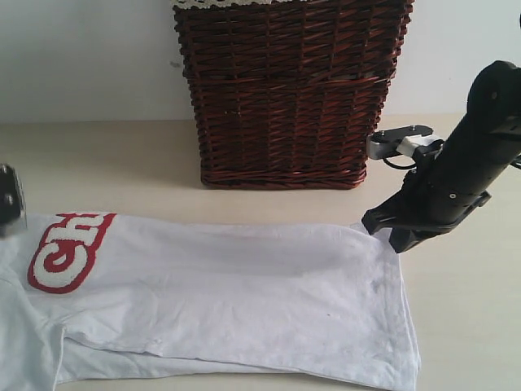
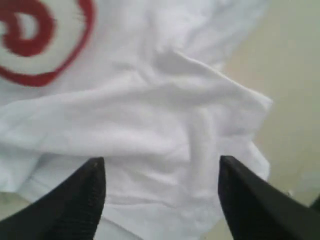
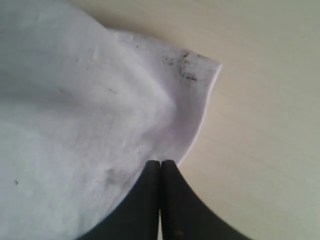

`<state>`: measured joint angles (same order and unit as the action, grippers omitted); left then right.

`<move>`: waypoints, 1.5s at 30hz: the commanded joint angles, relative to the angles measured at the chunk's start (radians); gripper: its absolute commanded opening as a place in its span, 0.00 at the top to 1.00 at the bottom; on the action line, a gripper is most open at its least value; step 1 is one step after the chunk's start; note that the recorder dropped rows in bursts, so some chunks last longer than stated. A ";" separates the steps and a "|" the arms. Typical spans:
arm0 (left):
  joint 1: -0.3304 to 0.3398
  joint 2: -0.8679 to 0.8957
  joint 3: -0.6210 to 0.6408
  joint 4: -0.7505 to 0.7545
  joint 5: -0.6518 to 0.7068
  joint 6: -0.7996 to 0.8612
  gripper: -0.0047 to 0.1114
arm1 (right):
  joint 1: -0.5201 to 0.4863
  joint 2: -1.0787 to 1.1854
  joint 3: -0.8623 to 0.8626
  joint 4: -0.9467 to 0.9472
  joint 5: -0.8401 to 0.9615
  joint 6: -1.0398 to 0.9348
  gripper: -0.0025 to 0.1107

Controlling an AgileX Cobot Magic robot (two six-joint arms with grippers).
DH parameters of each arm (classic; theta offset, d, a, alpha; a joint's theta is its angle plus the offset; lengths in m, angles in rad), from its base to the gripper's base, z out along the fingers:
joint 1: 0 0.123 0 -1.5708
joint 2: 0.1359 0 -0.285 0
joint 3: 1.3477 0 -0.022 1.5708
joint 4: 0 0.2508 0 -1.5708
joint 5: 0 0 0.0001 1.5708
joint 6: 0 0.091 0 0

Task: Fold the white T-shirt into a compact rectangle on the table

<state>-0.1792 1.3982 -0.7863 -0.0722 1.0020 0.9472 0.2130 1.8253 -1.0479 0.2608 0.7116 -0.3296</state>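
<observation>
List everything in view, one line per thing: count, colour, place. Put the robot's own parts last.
T-shirt: one, white with red-outlined lettering, laid across the table in front of the basket.
table: one, pale beige, under everything.
basket: one, dark reddish-brown wicker, standing at the back centre of the table.
basket lining: one, pale lace edge, just visible at the basket's top rim.
wall: one, off-white, behind the table.
right arm: one, black, reaching down at the right.
left end effector: one, black, open, over rumpled T-shirt fabric near the lettering.
right end effector: one, black, shut on nothing, over the T-shirt's hem by its corner.
</observation>
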 commanded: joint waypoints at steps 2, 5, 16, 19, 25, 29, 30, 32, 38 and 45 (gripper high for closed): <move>-0.131 -0.020 0.158 0.123 0.004 0.071 0.40 | -0.003 -0.008 -0.006 0.028 0.005 -0.009 0.98; -0.195 -0.020 0.241 0.152 -0.070 0.104 0.40 | -0.003 -0.008 -0.006 0.032 0.005 -0.009 0.98; -0.329 -0.020 0.390 0.145 -0.259 0.097 0.30 | -0.003 -0.008 -0.006 0.032 0.005 -0.017 0.98; -0.329 -0.017 0.432 0.145 -0.303 0.097 0.30 | -0.003 -0.008 -0.006 0.032 0.007 -0.017 0.98; -0.329 -0.015 0.449 0.234 -0.430 0.066 0.32 | -0.003 -0.008 -0.006 0.036 0.012 -0.017 0.98; -0.329 -0.013 0.449 0.295 -0.458 0.028 0.50 | -0.003 -0.008 -0.006 0.039 0.013 -0.017 0.98; -0.329 -0.013 0.451 0.295 -0.453 0.024 0.55 | -0.003 -0.008 -0.006 0.039 0.013 -0.017 0.98; -0.329 -0.013 0.466 0.295 -0.450 0.023 0.60 | -0.003 -0.008 -0.006 0.039 0.013 -0.021 0.98; -0.329 -0.013 0.477 0.403 -0.452 0.023 0.64 | -0.003 -0.008 -0.006 0.048 0.015 -0.027 0.98; -0.329 -0.016 0.438 0.516 -0.460 0.023 0.95 | -0.003 -0.008 -0.006 0.048 0.015 -0.036 0.98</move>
<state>-0.5033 1.3846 -0.3347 0.3987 0.5562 0.9797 0.2130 1.8253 -1.0479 0.3047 0.7271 -0.3526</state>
